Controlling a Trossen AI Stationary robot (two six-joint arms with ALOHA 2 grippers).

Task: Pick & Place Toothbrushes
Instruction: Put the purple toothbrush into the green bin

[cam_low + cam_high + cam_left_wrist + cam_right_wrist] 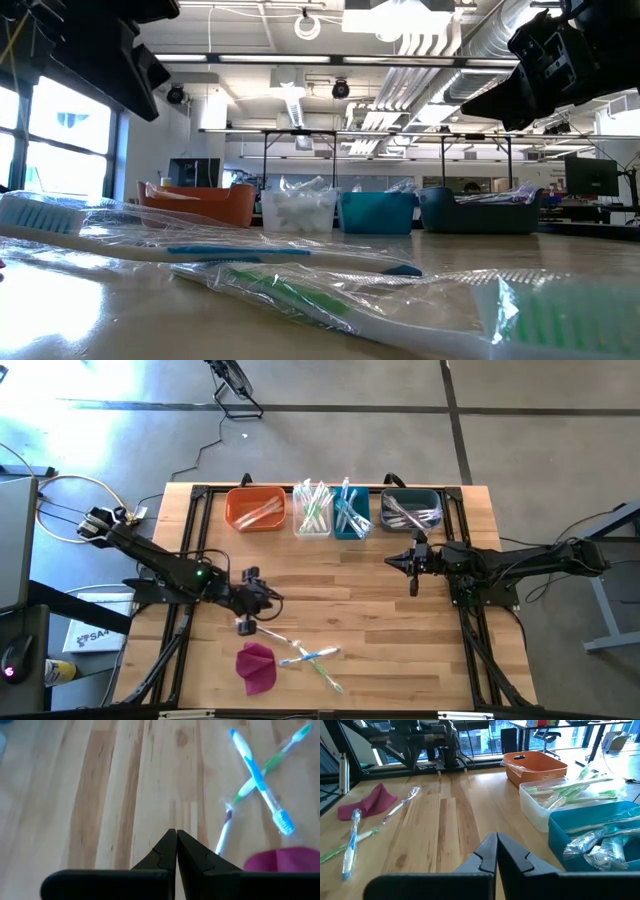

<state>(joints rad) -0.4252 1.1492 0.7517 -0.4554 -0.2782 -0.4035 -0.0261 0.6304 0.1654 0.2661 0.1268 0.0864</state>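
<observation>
Toothbrushes lying crossed on the table, just beside a magenta cloth. Left gripper clenched and empty near the cloth; right gripper clenched, empty, well apart from it

Magenta cloth wholly in view from above

Light: we see bright daylight from windows and ceiling lamps.
Glare: floor washed out, wrappers shine.
Blur: the left wrist view is soft; nearest toothbrushes are unfocused.
</observation>
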